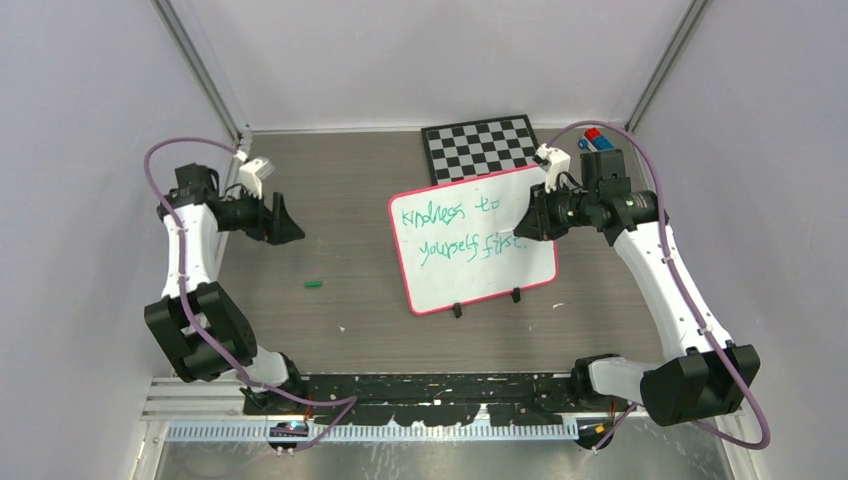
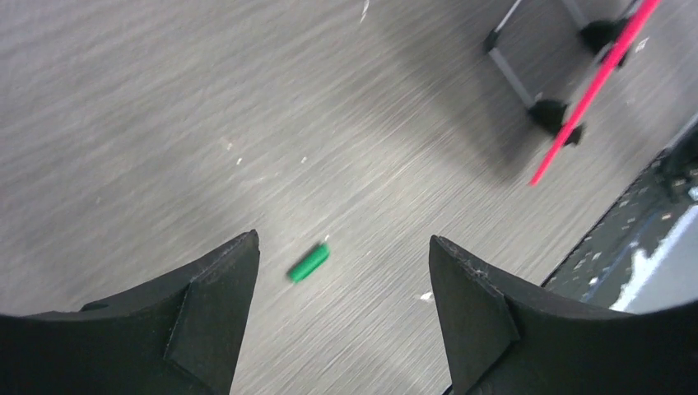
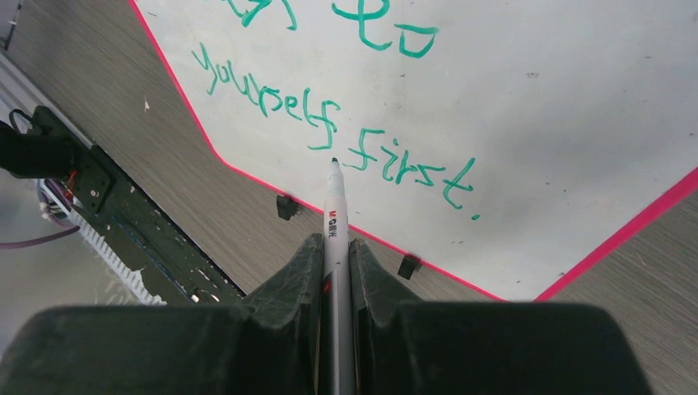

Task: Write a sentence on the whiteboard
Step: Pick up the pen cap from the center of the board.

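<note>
We judge the writing done: the sentence (image 1: 455,232) fills two green lines, full stop included, on the whiteboard (image 1: 470,290), which sits right of centre on the table (image 1: 350,200). Our right gripper (image 3: 333,247) is clamped tight on the marker (image 3: 333,210), tip over "first" (touching or not, we cannot tell). Our left gripper (image 2: 343,240) gapes wide and empty above a small green cap (image 2: 309,262). Next, probably: lower the left gripper to pick up the cap. The chequered board (image 1: 480,147) lies just behind; nothing blocks the way.
</note>
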Robot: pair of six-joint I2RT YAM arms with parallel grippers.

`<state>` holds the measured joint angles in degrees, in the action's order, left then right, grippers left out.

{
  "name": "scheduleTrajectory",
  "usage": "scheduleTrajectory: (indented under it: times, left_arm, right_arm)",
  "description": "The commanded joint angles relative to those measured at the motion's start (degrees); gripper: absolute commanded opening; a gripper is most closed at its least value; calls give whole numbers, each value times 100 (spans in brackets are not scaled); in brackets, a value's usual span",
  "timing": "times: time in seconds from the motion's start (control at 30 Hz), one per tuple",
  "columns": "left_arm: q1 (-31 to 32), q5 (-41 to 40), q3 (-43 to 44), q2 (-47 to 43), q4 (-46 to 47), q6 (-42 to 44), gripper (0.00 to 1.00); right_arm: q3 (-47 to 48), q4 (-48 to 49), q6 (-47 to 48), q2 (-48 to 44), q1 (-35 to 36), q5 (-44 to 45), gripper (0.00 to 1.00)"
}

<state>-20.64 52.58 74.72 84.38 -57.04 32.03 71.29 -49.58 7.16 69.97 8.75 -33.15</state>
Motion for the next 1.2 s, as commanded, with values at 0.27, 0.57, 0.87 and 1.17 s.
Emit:
scheduleTrajectory:
  times: [0.27, 0.57, 0.87, 1.17]
  left_arm:
    - [782, -2162, -1181, -251, 35, 2421, 75]
    - [2779, -5132, -1560, 75, 387, 2797, 60]
    - [3425, -5723, -1931, 519, 1007, 2734, 48]
    - [3870, -6032, -2191, 909, 1491, 2665, 43]
  right_arm:
    - [-203, 358, -242, -222, -19, -214, 0]
    - [-218, 335, -206, -265, -15, -149, 0]
    - [-316, 358, -132, -319, -17, -63, 0]
    - [-339, 353, -118, -339, -18, -8, 0]
